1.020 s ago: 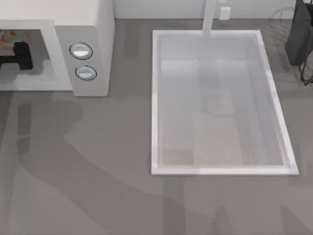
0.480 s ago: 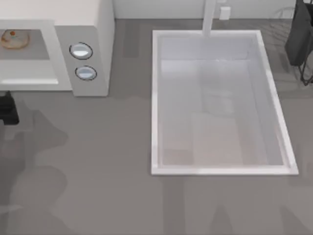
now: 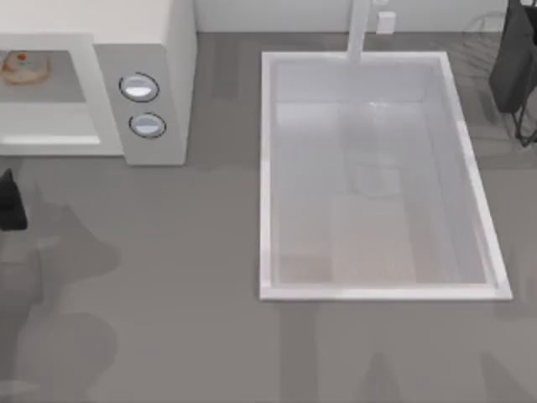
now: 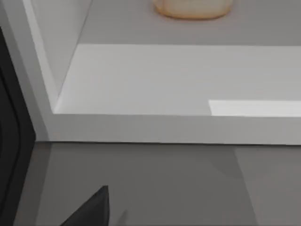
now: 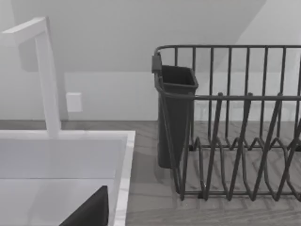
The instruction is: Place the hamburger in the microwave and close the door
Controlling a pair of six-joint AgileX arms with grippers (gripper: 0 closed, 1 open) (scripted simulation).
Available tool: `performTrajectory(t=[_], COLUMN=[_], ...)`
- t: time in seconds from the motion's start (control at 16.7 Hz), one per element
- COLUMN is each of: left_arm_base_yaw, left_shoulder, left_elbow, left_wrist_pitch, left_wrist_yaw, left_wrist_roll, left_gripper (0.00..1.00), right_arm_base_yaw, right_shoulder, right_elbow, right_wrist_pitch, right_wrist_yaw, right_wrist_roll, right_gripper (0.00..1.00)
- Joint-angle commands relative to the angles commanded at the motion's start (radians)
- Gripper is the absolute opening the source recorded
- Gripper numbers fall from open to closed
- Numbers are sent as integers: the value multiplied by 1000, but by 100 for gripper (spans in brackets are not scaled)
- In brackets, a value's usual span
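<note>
The microwave (image 3: 159, 50) stands at the table's back left, its two knobs (image 3: 139, 87) facing the front on the panel right of the opening. Its cavity is open, and the hamburger (image 3: 21, 67) lies alone on the cavity floor near the back. In the left wrist view the hamburger (image 4: 194, 7) sits beyond the white front sill (image 4: 178, 128). My left gripper (image 3: 8, 201) hangs outside the cavity, in front of the sill at the table's left edge, clear of the hamburger. The open door shows as a black panel at the left edge of that view. My right arm (image 3: 512, 59) is parked at the front right.
A white sink basin (image 3: 267, 168) with a tap (image 3: 359, 34) fills the table's middle and right. A dark wire dish rack (image 5: 235, 122) with a cutlery cup (image 5: 174, 113) stands at the back right. A black upright edge (image 4: 14, 141) borders the cavity opening.
My left gripper was inside the cavity beside the hamburger, then pulled out towards the table's front left. The hamburger stays on the cavity floor. The right arm has not moved.
</note>
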Motion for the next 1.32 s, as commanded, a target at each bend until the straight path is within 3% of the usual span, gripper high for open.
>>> performTrajectory(t=[0.3,0.78,1.32], left_arm_base_yaw=[-1,0,-15], left_shoulder=[-103,-431,-496], left_elbow=[35,117,108], left_wrist_pitch=[-113,-563,-607], left_wrist_yaw=[-3,-6,-20], left_wrist_roll=[-1,-2,-6], left_gripper=[100,100,100], right_arm_base_yaw=[0,0,0], right_shoulder=[0,0,0], right_elbow=[0,0,0], right_wrist_pitch=[0,0,0], right_wrist_yaw=[0,0,0], right_wrist_roll=[0,0,0], right_gripper=[100,100,100])
